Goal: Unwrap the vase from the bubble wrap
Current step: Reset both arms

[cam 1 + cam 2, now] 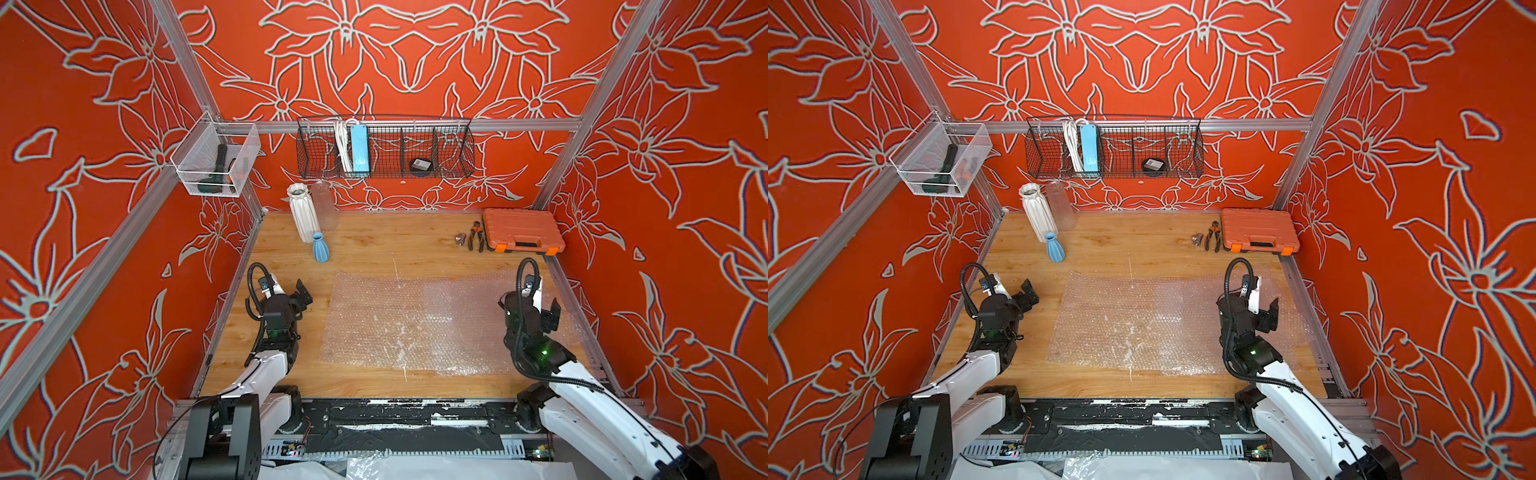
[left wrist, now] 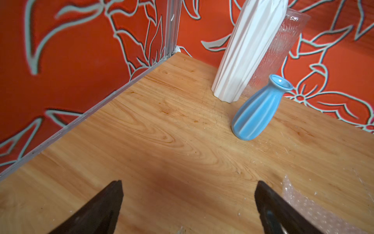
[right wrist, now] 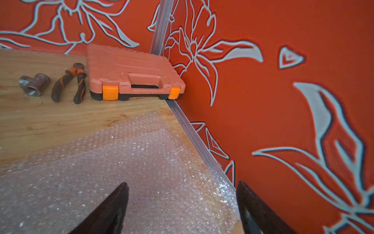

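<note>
Task looks done, or v. nearly. Wrap [image 1: 415, 324] lies flat & open on table [image 1: 374, 253], from centre to the right rail. Its right part looks like 2 overlapping layers. Nothing is rolled in it & no vase sits on it.

3 vases stand upright at far left, all bare. Blue vase [image 1: 320, 248] is nearest, just beside white vase [image 1: 302, 212]. Glass vase [image 1: 325, 205] is behind white, right up against it. Which 1 the task means: can't tell. My guess is blue, as it's closest to the wrap.

L claw [image 1: 302, 296]: wide, empty, over bare wood at near left, just off wrap's left edge. R claw [image 1: 552, 316]: wide, empty, over wrap's right part by the rail. Whether it touches the sheet, can't tell.

Left to do: prob. nothing but parking the arms. Toolbox [image 1: 521, 230], pliers [image 1: 476, 235] & fitting [image 1: 460, 240] sit far right, apart from the wrap.
</note>
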Motion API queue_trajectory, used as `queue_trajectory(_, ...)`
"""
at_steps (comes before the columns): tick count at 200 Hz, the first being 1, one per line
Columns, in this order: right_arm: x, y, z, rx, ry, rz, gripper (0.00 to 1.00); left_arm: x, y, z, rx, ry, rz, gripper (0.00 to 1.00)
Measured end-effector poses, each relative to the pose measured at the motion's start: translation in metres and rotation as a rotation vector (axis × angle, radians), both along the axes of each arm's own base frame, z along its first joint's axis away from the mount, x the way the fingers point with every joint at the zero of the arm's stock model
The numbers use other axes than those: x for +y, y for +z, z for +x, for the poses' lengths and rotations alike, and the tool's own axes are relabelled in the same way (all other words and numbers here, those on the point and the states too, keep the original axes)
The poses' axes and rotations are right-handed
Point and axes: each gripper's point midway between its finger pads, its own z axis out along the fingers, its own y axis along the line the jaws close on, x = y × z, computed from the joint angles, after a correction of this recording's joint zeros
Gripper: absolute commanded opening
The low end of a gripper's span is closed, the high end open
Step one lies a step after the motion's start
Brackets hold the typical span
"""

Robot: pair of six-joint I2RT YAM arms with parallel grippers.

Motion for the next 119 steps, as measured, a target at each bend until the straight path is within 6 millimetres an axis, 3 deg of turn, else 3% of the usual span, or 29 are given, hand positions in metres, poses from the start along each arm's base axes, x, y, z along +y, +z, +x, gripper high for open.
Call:
queue_trajectory(55,-0.011,-0.018,0.018,-0.025,0.003,0.035,0.84,-0.034,-0.023,0.003,0.015,-0.204,0.003,0.99)
queue_trajectory(87,-0.014,-0.026,0.03,-0.026,0.031,0.071,0.86,-0.057,-0.02,0.012,-0.02,-0.341,0.008,0.99)
queue_trajectory(119,-0.013,-0.032,0.042,-0.036,0.064,0.104,0.87,-0.064,-0.013,0.017,-0.05,-0.39,0.029,0.99)
